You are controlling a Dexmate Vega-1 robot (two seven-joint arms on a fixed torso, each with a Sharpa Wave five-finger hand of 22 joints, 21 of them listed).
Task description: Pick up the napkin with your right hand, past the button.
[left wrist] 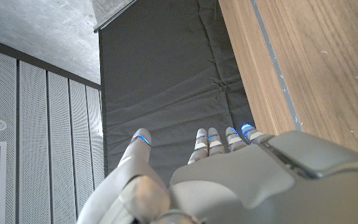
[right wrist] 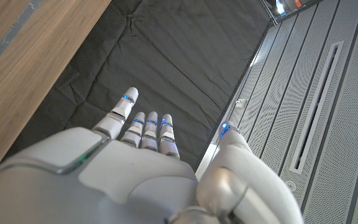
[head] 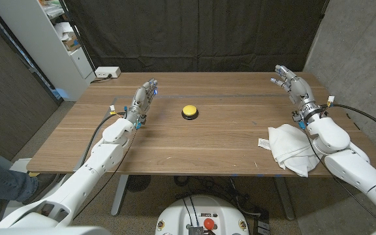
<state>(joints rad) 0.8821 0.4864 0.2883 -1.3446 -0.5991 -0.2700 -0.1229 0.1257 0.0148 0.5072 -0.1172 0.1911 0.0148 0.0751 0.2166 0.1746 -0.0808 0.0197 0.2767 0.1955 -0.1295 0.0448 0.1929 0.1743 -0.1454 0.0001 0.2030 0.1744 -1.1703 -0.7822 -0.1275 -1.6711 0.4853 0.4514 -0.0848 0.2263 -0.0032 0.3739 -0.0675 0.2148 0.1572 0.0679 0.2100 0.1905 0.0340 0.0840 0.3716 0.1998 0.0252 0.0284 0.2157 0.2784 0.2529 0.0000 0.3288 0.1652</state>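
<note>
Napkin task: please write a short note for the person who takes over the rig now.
Right robot hand: open, holds nothing, raised near the table's far right edge.
Left robot hand: open, holds nothing, left of the yellow button.
White napkin: crumpled on the wooden table at the near right, beside the right forearm, not gripped.
Done: nothing yet.
Left: bring the right robot hand to the napkin, grip it, lift it.

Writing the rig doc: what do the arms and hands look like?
Both arms have glossy white rounded shells with black cables running alongside. The left hand and right hand are silver-grey metal with segmented fingers; the wrist views show small blue lights on the fingertips.
</note>
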